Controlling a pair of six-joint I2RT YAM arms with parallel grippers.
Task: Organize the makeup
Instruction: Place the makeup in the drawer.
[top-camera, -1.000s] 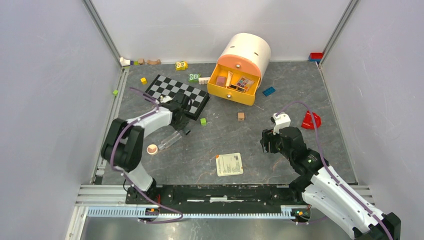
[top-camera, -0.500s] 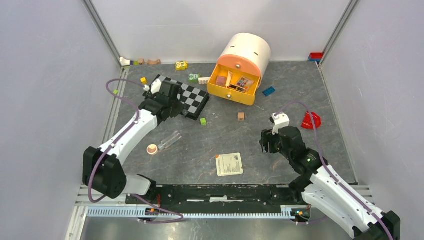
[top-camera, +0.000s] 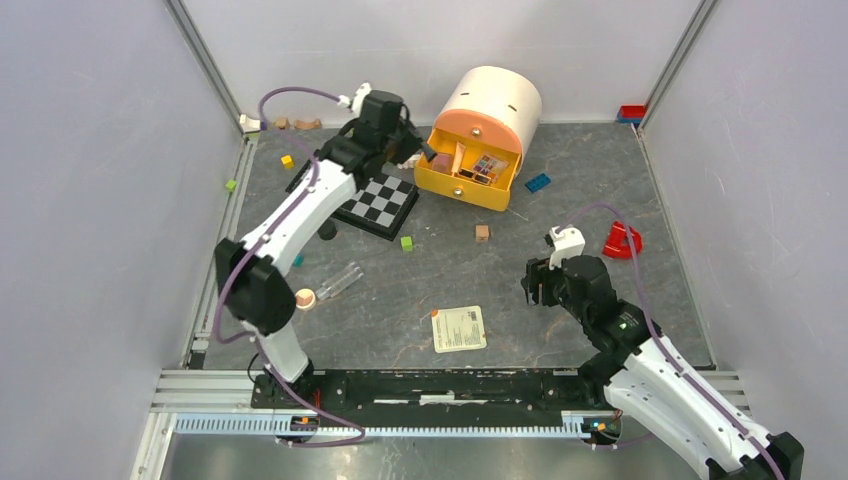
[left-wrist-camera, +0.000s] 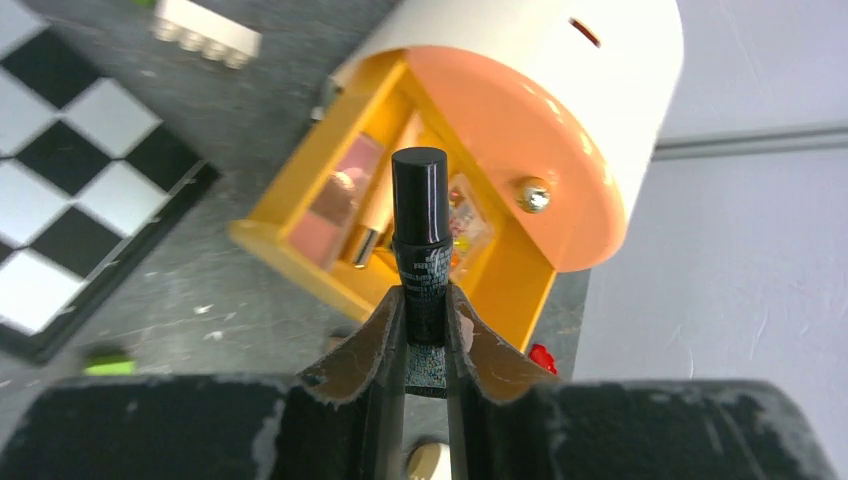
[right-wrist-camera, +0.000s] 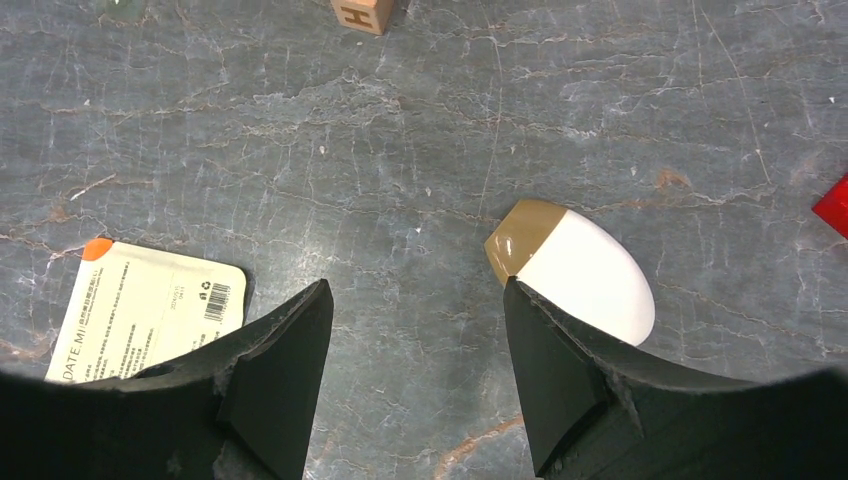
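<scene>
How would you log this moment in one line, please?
left gripper: shut on black tube, near open drawer | right gripper: open, empty

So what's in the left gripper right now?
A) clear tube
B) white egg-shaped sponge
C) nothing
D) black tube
D: the left wrist view shows the left gripper shut on a black tube, which points toward the open yellow drawer.
</scene>
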